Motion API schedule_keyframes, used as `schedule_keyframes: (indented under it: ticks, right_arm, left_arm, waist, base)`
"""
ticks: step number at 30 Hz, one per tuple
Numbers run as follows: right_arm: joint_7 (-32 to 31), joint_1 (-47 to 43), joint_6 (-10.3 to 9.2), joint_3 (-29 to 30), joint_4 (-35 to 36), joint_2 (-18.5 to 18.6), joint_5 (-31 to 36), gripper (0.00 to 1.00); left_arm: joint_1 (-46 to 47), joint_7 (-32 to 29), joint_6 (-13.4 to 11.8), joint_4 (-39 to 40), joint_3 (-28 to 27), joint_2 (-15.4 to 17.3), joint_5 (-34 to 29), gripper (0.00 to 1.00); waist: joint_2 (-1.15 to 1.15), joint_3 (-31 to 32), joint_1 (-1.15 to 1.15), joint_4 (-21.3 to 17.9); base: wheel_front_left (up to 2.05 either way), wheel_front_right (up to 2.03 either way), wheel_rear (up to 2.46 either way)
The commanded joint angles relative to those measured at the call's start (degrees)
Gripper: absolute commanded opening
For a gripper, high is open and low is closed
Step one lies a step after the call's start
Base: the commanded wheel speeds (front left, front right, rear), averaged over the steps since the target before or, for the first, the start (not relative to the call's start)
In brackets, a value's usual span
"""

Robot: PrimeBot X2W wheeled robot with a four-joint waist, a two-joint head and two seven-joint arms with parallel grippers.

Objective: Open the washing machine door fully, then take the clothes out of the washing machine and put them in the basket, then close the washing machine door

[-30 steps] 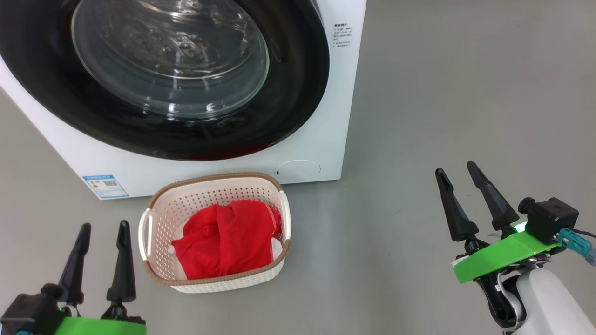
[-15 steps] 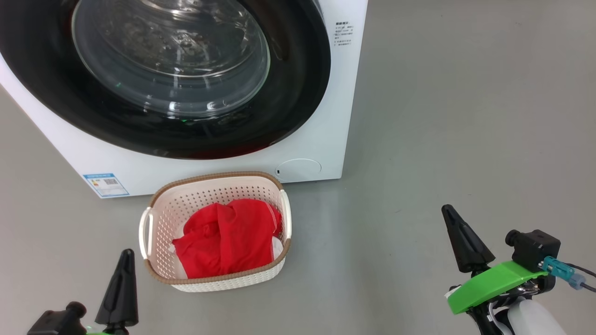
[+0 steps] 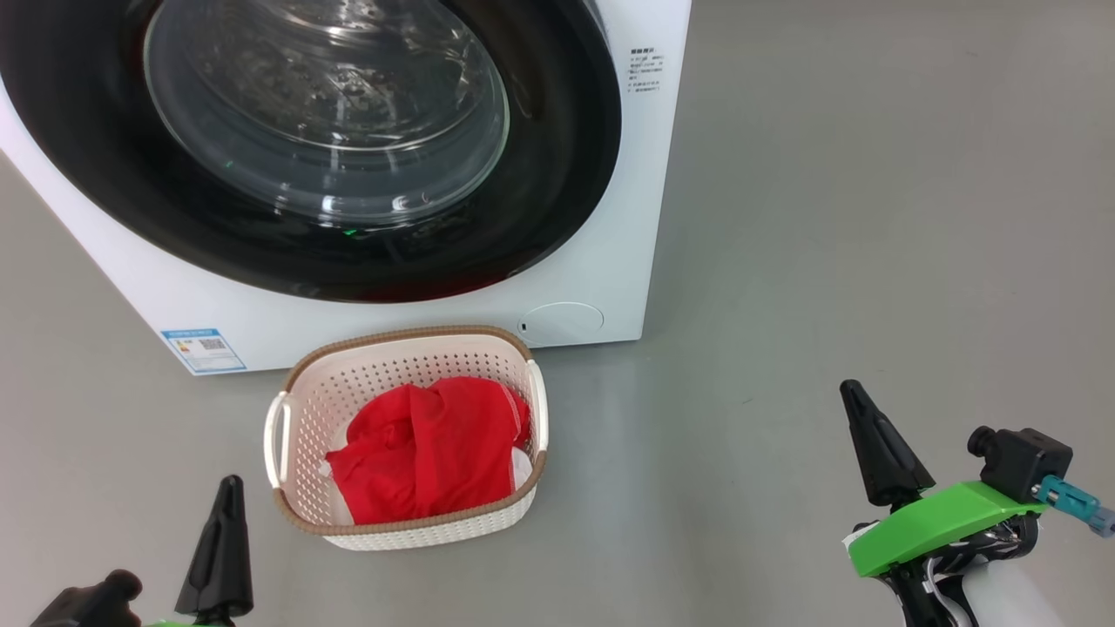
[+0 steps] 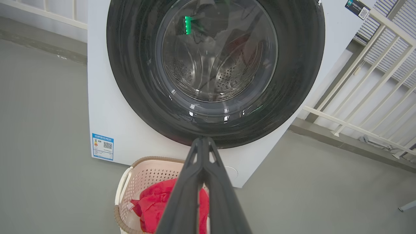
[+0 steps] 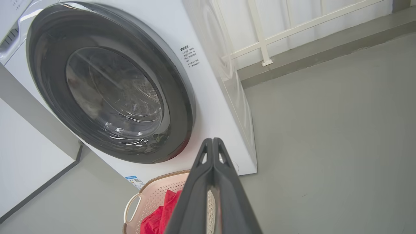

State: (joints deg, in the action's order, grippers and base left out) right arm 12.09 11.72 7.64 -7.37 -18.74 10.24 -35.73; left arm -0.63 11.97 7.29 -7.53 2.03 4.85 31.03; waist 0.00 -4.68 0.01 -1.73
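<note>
Flanking basket [image 3: 405, 333] over open floor [image 3: 827, 218], left end effector [image 3: 230, 484], right end effector [image 3: 852, 394] both pressed together, empty.

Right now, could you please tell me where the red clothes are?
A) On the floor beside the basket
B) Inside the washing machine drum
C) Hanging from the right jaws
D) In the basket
D: the red clothes lie bunched inside the basket, which stands on the floor in front of the washing machine.
</note>
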Motion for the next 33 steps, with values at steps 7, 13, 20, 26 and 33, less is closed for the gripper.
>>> schedule_keyframes:
  ticks: [7, 13, 20, 26, 33]
  right_arm:
    - [-1.4, 0.5, -0.03, 1.2, 1.9, -0.2, -5.0, 0.0]
    - [-2.4, 0.1, -0.04, 1.9, 2.0, -0.6, -8.2, 0.0]
    - [-3.5, -0.3, -0.05, 2.7, 2.2, -1.0, -12.0, 0.0]
    - [-4.5, -0.7, -0.05, 3.4, 2.4, -1.4, -15.1, 0.0]
    - [-5.6, -1.1, -0.06, 4.2, 2.6, -1.8, -18.8, 0.0]
  left_arm:
    - [2.2, -1.3, 0.0, 0.4, -1.0, 0.8, 5.4, 0.0]
    - [2.5, -2.2, 0.1, 0.1, -1.3, 0.8, 8.9, 0.0]
    - [2.8, -3.2, 0.1, -0.4, -1.6, 0.8, 13.0, 0.0]
    - [3.0, -4.2, 0.1, -0.8, -1.9, 0.7, 16.5, 0.0]
    - [3.3, -5.2, 0.1, -1.3, -2.3, 0.6, 20.6, 0.0]
  waist:
    - [0.0, 0.3, -0.01, 0.1]
    - [0.0, 0.6, -0.01, 0.2]
    - [0.0, 0.9, -0.01, 0.3]
    - [0.0, 1.1, -0.01, 0.4]
    - [0.0, 1.4, -0.01, 0.6]
  base:
    - [0.0, 0.0, 0.0]
    - [0.0, 0.0, 0.0]
    - [0.0, 0.0, 0.0]
    - [0.0, 0.0, 0.0]
    - [0.0, 0.0, 0.0]
